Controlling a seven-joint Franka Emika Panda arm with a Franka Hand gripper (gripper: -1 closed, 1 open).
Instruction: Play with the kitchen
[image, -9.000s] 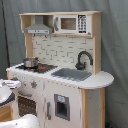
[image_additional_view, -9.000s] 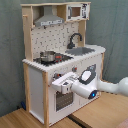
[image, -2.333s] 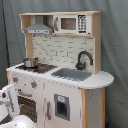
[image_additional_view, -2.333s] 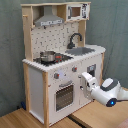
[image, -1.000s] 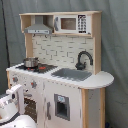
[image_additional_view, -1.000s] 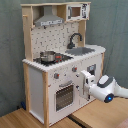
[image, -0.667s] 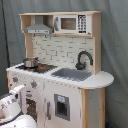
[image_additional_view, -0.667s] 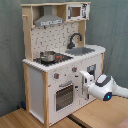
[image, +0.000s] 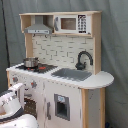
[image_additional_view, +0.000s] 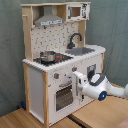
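We see the kitchen (image_additional_view: 62, 60) filling the frame's centre and the tool (image_additional_view: 78, 83), its opening impossible to tell, at lower right close before the oven door (image_additional_view: 64, 97), and we judge a misaimed push could jam against the front panel.

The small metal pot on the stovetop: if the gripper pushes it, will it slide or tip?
The pot looks low and wide, so it would probably slide, not tip. It stands loose on the flat stovetop, likely light. Its shiny metal may be slippery to grip.
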